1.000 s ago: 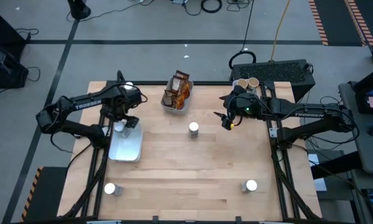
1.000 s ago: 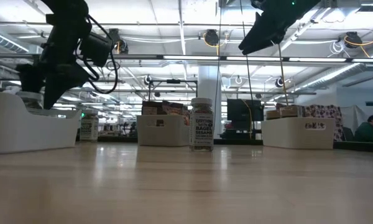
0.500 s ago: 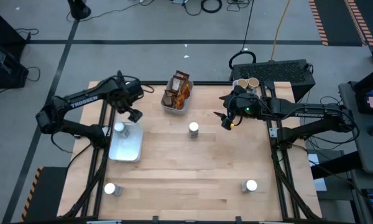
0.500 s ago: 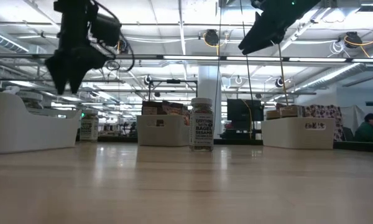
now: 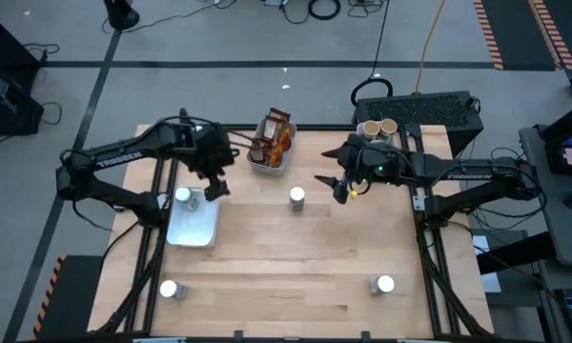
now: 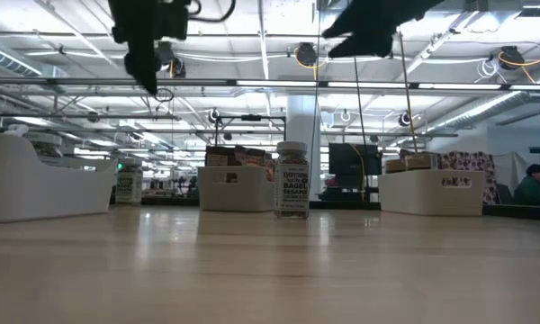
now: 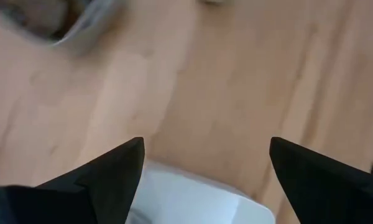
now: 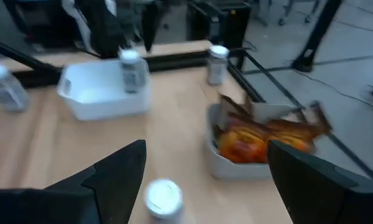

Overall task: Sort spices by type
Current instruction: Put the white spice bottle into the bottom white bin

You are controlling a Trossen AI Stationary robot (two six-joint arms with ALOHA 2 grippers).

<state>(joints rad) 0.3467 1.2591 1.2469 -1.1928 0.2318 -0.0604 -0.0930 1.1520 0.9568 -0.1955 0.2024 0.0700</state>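
Observation:
The spices are spread out. One white-capped jar [image 5: 184, 197] stands in the white tray [image 5: 194, 227] at the left. Another jar [image 5: 296, 197] stands on the table's middle, and two more stand near the front edge [image 5: 169, 289] [image 5: 384, 284]. Packets [image 5: 275, 136] fill a small tray at the far edge; tan-topped tubs [image 5: 378, 128] sit at the far right. My left gripper [image 7: 205, 146] hangs open, high above the white tray's far right corner [image 7: 193, 199]. My right gripper [image 8: 205, 149] is open in the air, right of the middle jar [image 8: 163, 198].
A further jar [image 8: 217, 62] stands by the table's far left corner. Bare wood lies between the middle jar and the two front jars. In the low view the left gripper [image 6: 148, 67] and the right gripper [image 6: 364, 36] both hang well above the table.
My left gripper has risen from just over the white tray and moved toward the table's right edge, rolling about its own axis; it stays open. The jar stays in the tray. My right gripper has shifted slightly toward the middle jar, still open.

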